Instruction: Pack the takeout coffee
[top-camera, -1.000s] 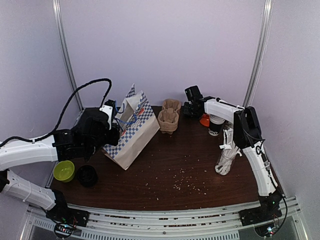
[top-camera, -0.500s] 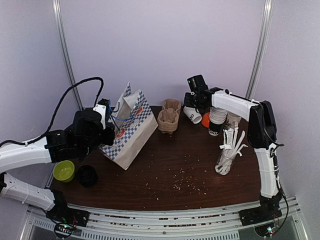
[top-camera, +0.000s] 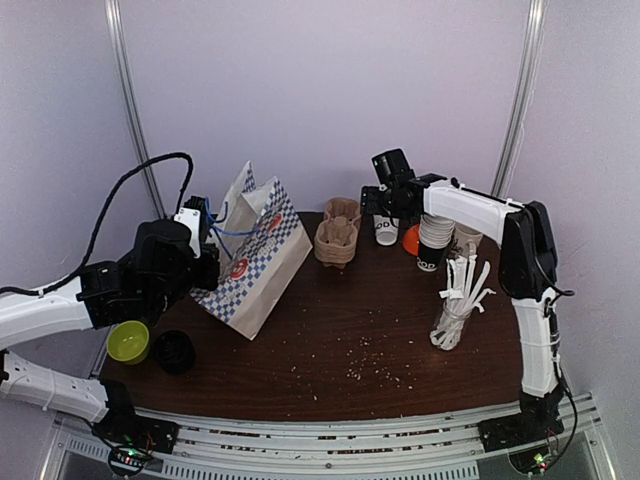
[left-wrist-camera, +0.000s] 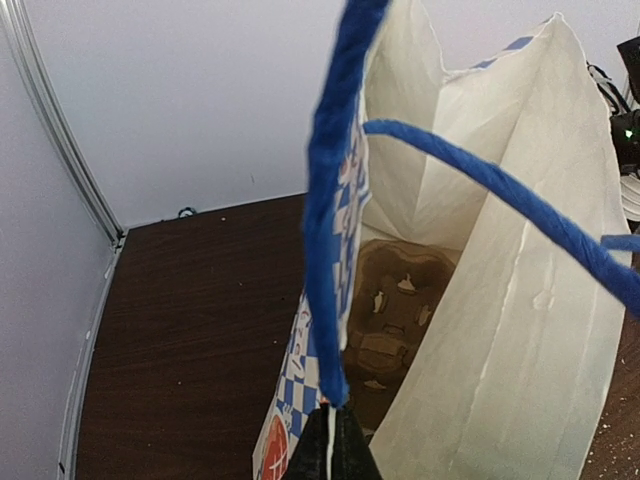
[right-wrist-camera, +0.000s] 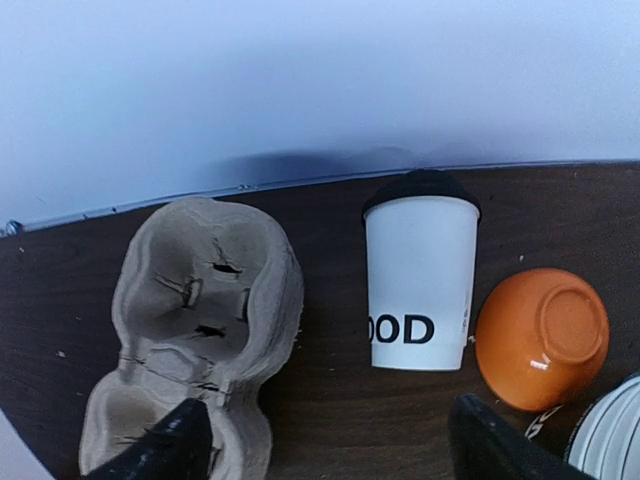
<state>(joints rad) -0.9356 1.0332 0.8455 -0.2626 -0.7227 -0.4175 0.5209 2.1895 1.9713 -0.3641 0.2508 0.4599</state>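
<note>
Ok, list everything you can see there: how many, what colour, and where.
Paper bag: one, blue-and-white checked, left of centre, tilted, mouth open.
Pulp tray: one, brown, inside the bag.
Tray stack: one, brown, back centre.
Coffee cup: one, white with dark lid, lying right of the tray stack.
Orange bowl: one, upside down, right of the cup.
Cup stack: one, white and black, back right.
Glass of straws: one, clear, white straws, right side.
Green bowl: one, front left.
Black container: one, beside the green bowl.
Crumbs: scattered, pale, front centre.
Left claw: shut on the bag's blue handle.
Right claw: open, empty, near the coffee cup.
</note>
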